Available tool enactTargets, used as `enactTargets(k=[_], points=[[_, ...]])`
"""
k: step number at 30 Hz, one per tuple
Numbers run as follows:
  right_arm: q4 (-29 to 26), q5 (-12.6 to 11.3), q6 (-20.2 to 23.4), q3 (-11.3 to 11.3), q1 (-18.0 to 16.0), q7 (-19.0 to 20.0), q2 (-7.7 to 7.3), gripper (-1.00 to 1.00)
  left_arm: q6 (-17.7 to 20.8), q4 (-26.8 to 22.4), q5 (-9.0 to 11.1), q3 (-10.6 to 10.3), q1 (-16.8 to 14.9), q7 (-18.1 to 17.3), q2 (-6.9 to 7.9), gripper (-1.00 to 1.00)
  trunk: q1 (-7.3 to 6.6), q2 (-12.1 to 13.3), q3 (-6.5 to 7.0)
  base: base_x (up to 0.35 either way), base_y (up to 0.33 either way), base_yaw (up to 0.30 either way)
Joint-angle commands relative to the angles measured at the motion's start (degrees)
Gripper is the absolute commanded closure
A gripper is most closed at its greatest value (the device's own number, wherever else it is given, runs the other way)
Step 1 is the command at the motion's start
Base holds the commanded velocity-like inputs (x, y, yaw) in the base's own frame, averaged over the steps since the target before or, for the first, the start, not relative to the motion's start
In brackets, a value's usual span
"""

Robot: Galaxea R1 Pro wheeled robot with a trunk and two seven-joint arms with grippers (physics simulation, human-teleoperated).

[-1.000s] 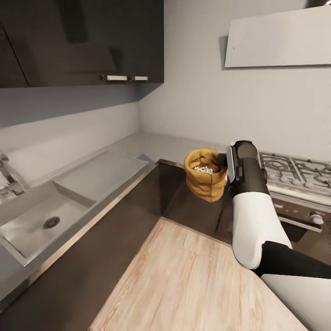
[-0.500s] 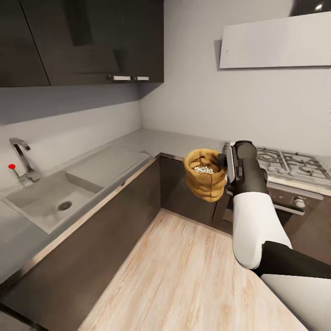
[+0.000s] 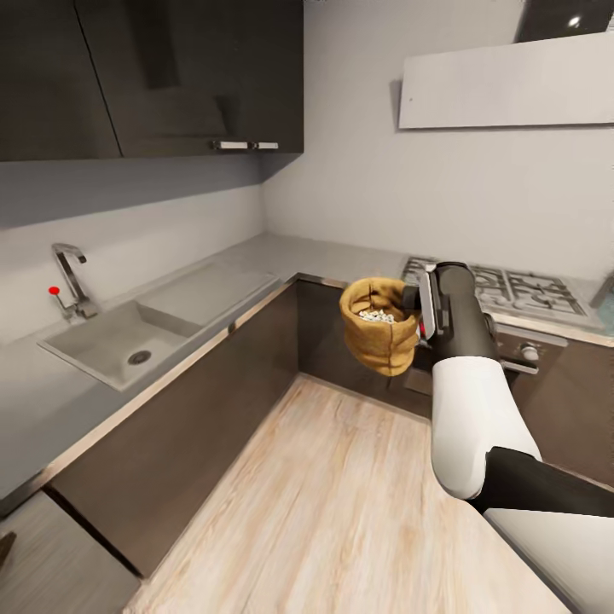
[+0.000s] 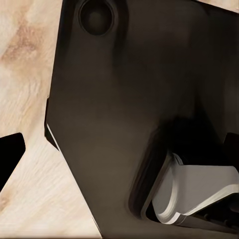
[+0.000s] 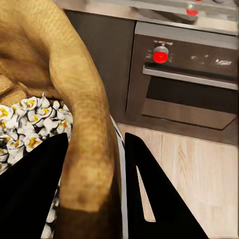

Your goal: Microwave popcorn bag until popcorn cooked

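You've got the popcorn bag (image 3: 379, 334) up in the air, out over the wood floor (image 3: 341, 503) in the corner of the kitchen, well clear of the countertop (image 3: 281, 260). Your right gripper (image 5: 94, 164) is pinched on the bag's rolled rim: in the right wrist view one dark finger (image 5: 35, 189) sits inside the sack, the other outside, with the tan wall squeezed between them. The bag is upright and open on top, with one heap of popcorn (image 3: 376, 315) inside; close up the kernels are white with yellow centres.

No brand or label I can read anywhere. The oven (image 5: 186, 82) below the hob has some faint marks on its panel, but they're too small to make out.

Counting what's around: one sink (image 3: 119, 341) on the left with one tap (image 3: 72, 281) and a small red lever beside it, one gas hob (image 3: 503, 286) far right, one white hood (image 3: 512, 81) above it, two pale handles on the dark upper cabinets (image 3: 170, 77). The wrist camera catches one red knob on the oven front.

In the left wrist view I see dark robot body and a bit of floor, so I can't tell what state your left gripper is in.
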Motion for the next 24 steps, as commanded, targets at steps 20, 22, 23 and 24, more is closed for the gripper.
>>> enactTargets(k=[20,22,23,24], points=[[1.25,0.08,0.14,-0.28,-0.06,-0.40,0.06,1.00,-0.15,0.03,0.14,0.22,-0.02,-0.03,0.00,-1.00,-0.03,-0.05,-0.06,-0.335,0.000,-0.004],[1.20,0.32,0.14,-0.29,-0.06,-0.46,0.06,1.00,-0.15,0.03,0.14,0.20,-0.02,-0.03,0.00,-1.00,-0.03,-0.05,-0.06,-0.057,0.000,-0.187],[1.21,0.36,0.14,-0.29,-0.06,-0.48,0.06,1.00,-0.15,0.03,0.14,0.19,-0.02,-0.03,0.00,-1.00,-0.03,-0.05,-0.06,-0.017,0.000,-0.227],[1.20,0.38,0.14,-0.29,-0.06,-0.48,0.06,1.00,-0.15,0.03,0.14,0.20,-0.02,-0.03,0.00,-1.00,-0.03,-0.05,-0.06,-0.009,0.000,-0.235]])
